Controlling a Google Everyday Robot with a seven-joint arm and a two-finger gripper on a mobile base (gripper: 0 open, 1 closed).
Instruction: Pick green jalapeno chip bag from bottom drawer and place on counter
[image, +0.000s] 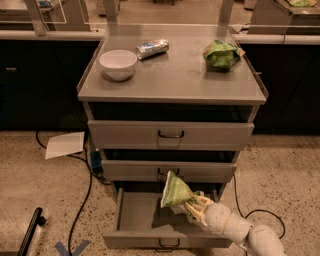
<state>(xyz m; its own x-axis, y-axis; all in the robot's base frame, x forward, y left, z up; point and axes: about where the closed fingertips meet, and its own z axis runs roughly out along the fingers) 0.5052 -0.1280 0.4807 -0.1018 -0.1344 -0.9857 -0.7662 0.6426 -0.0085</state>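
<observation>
gripper: the gripper (192, 204) hangs over the right part of the open bottom drawer (136, 216), at the tip of the white arm (241, 231) that enters from the lower right corner
jaws: clamped on the lower right end of the green jalapeno chip bag (174, 190)
green jalapeno chip bag: held clear of the drawer floor and tilted, its pale striped face towards the camera and its upper end reaching up-left in front of the middle drawer (150, 171)
bottom drawer: pulled out, with the grey floor showing left of the bag and a small dark wire handle in its low front panel
upper drawers: the middle drawer and the top drawer (130, 135) are both pushed in, each with a dark handle
counter: the grey steel counter (180, 75) tops the cabinet
white bowl: the white bowl (118, 64) stands upright near the counter's left edge
silver-blue can: the silver-blue can (152, 48) lies on its side just behind and right of the bowl
lime-green bag: the lime-green bag (221, 54) sits at the back right of the counter, well apart from the bowl
floor: a sheet of paper (65, 145) lies left of the cabinet on the speckled floor, with a black cable (86, 196) running past it
</observation>
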